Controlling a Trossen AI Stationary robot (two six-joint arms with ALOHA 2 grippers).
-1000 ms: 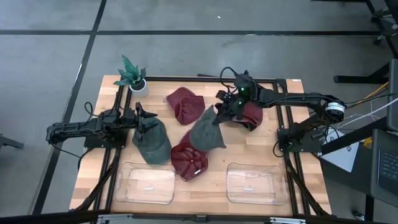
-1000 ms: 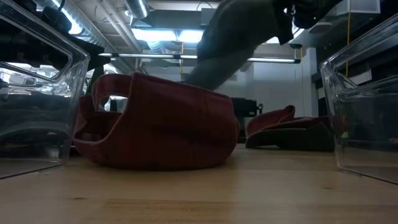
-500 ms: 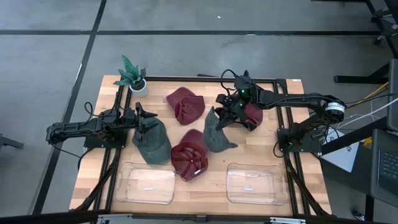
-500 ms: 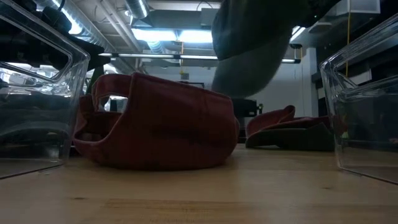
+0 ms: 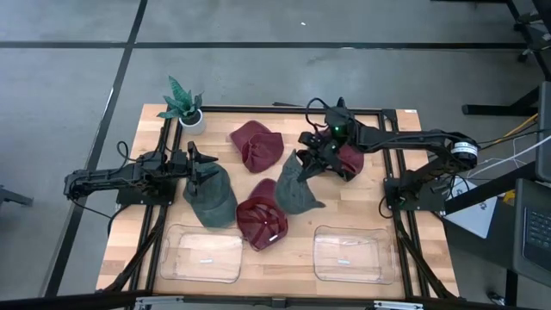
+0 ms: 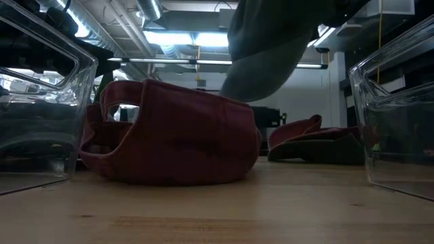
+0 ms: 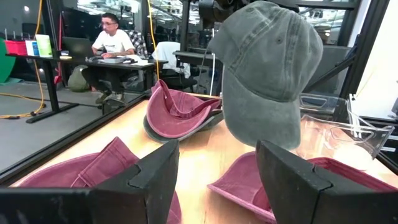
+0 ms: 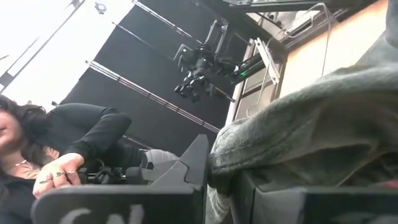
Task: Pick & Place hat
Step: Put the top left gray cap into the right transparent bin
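The faded grey-green cotton cap point(image 5: 297, 191) now hangs bunched, lifted clear of the wooden tabletop point(image 5: 344, 211), pinched by the right hand point(image 5: 312, 159). Left hand point(image 5: 200, 168) rests spread over another grey cap point(image 5: 212, 198).

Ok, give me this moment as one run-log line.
right pincer: shut on green hat, lifted off table | left pincer: open, over second green hat | clear bins: no hats inside

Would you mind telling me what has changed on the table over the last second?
The right hand, still shut on the grey hat, holds it up: the hat, already hanging before, swings slightly. The left hand stays open over the other grey hat; the red hats and bins are unmoved.
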